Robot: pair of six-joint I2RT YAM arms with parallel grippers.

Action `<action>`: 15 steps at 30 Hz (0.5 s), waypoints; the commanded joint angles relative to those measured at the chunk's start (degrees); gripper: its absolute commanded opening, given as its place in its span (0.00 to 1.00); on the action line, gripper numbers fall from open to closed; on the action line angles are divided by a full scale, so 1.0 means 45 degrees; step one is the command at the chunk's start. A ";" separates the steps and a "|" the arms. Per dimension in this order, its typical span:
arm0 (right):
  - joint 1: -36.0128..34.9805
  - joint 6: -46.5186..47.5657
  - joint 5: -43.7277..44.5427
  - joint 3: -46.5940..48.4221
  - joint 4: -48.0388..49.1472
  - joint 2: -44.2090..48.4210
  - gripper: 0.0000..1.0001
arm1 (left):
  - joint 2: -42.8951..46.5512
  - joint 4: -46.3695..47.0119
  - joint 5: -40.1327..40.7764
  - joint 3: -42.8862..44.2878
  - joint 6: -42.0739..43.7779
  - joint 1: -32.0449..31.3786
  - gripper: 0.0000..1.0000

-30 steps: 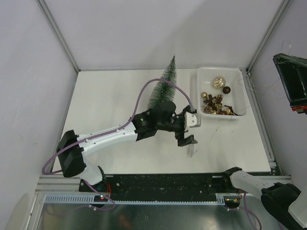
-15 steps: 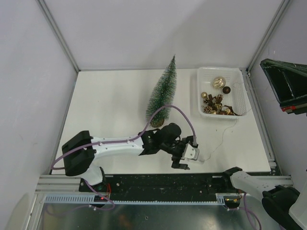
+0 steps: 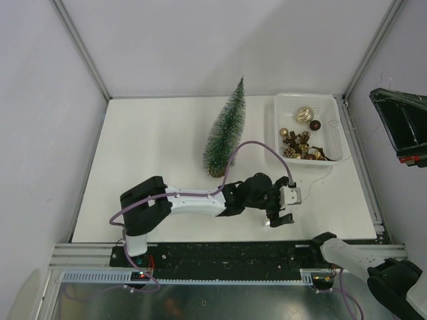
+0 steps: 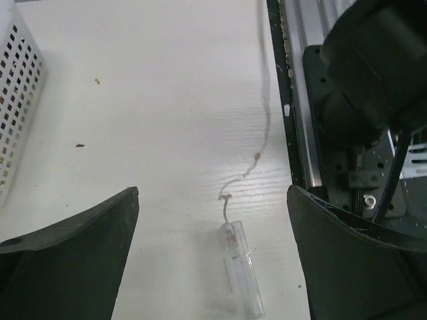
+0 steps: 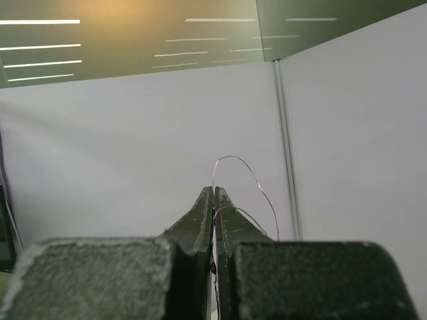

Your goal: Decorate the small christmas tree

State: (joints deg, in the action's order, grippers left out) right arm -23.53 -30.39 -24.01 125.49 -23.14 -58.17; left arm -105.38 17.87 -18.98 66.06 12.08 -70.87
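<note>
The small christmas tree [image 3: 223, 133] stands upright on its tan disc base at mid table. My left gripper [image 3: 283, 208] is open, low over the table near the front edge, right of the tree. In the left wrist view its fingers [image 4: 73, 247] stand wide apart around a clear plastic tube [image 4: 241, 277] lying flat on the table. A thin wire [image 4: 267, 120] runs from the tube. My right gripper [image 5: 214, 190] is raised high at the far right [image 3: 400, 123] and is shut on a thin wire [image 5: 250, 170] that loops out of its tips.
A white mesh basket [image 3: 335, 127] holding gold and brown ornaments [image 3: 300, 143] stands right of the tree; its wall shows in the left wrist view [image 4: 17, 100]. The black rail [image 4: 313, 100] runs along the table's near edge. Grey walls enclose the table.
My left arm has swung away from the tree, right and toward the front edge. The clear tube now lies on the table under the open gripper. The raised right gripper shifted slightly.
</note>
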 commanded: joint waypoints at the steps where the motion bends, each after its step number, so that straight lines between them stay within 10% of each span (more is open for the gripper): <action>1: -0.0446 0.0490 0.0463 0.0346 -0.0183 0.0022 0.00 | -0.0418 0.0855 0.0464 0.0777 -0.1563 -0.0090 0.95; 15: -0.2167 0.1767 0.2157 0.0193 -0.0722 0.0396 0.00 | -0.0448 0.0642 -0.1064 0.0698 -0.1134 -0.0110 0.19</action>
State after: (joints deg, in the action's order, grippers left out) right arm -31.40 -24.86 -17.50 126.96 -26.15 -57.39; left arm -108.75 19.11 -22.90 68.05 6.11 -71.13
